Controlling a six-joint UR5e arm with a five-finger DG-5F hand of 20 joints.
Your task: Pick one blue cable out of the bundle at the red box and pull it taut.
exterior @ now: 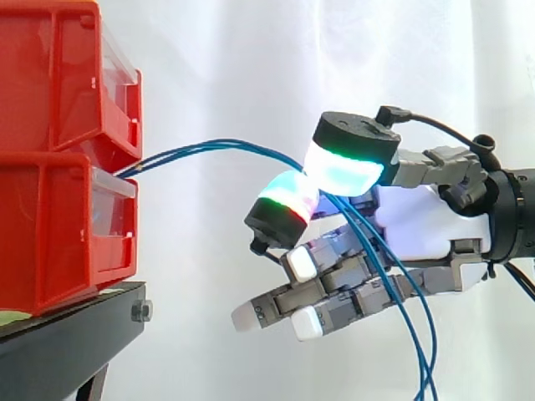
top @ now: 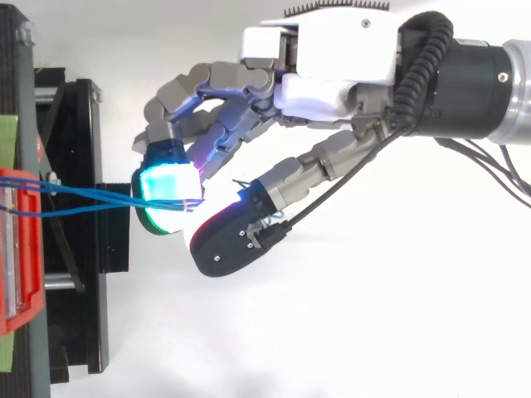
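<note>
Thin blue cables (exterior: 209, 146) come out between the two stacked red bins (exterior: 50, 234) and arc right to my hand (exterior: 426, 221). There they run between two glowing pads (exterior: 347, 171) that pinch together on them. Past the pinch the strands hang down to the bottom edge, crossing the other, half-curled fingers. In the top view the blue cables (top: 83, 197) run almost straight from the red bin (top: 21, 249) to the cyan pad (top: 170, 182) of the hand (top: 332, 58). I cannot tell whether one strand or more lies inside the pinch.
The red bins sit on a black stand (exterior: 67, 334) at the left. A white curtain hangs behind. The arm comes in from the right, with the hand a short way off the bins' front.
</note>
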